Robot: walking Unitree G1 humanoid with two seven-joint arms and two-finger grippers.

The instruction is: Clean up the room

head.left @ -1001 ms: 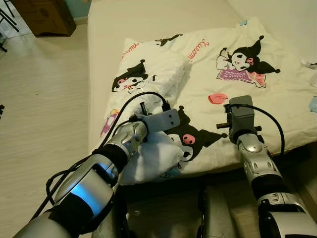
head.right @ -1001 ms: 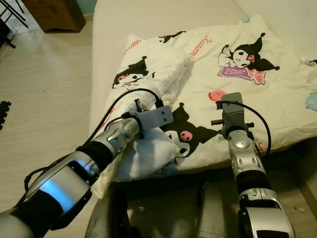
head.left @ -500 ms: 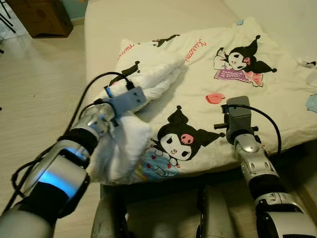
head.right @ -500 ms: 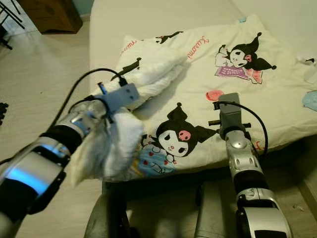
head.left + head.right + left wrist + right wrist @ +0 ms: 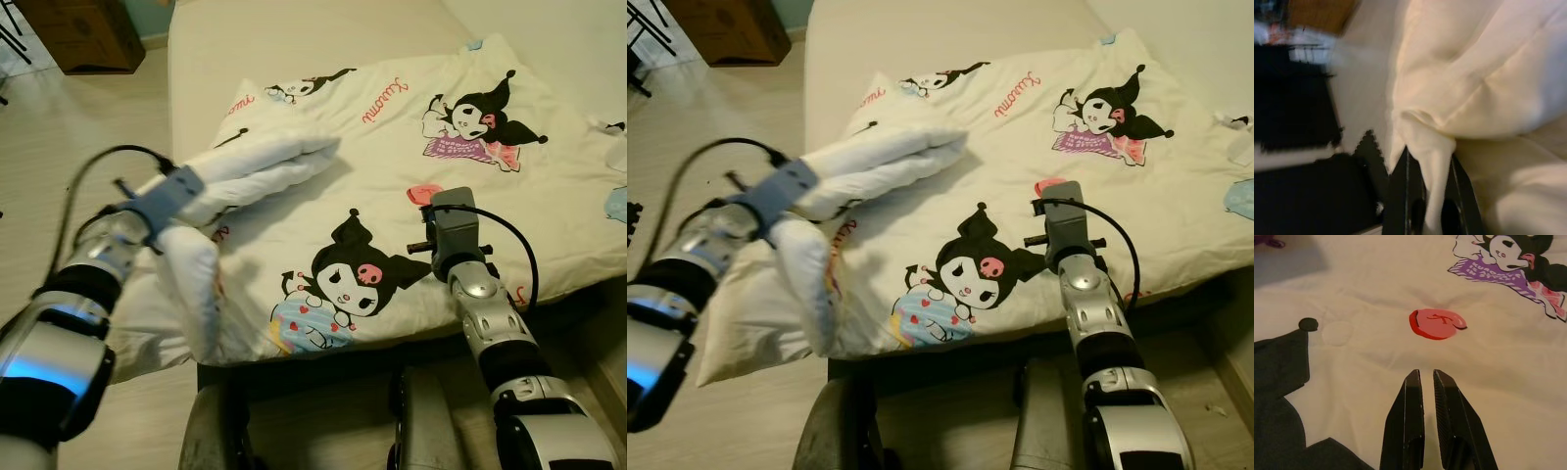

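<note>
Two hands work a cartoon-print quilt point(image 5: 421, 166) spread across the bed point(image 5: 255, 44). At nine o'clock, the left hand point(image 5: 1427, 205) is clamped on a pinch of the quilt's corner, lifting a long white roll of fabric off the bed's edge, apparently to unfold and straighten it. That roll runs from eight o'clock toward two o'clock. At four o'clock, the right hand point(image 5: 1427, 382) hovers over the print, fingers together and gripping nothing.
</note>
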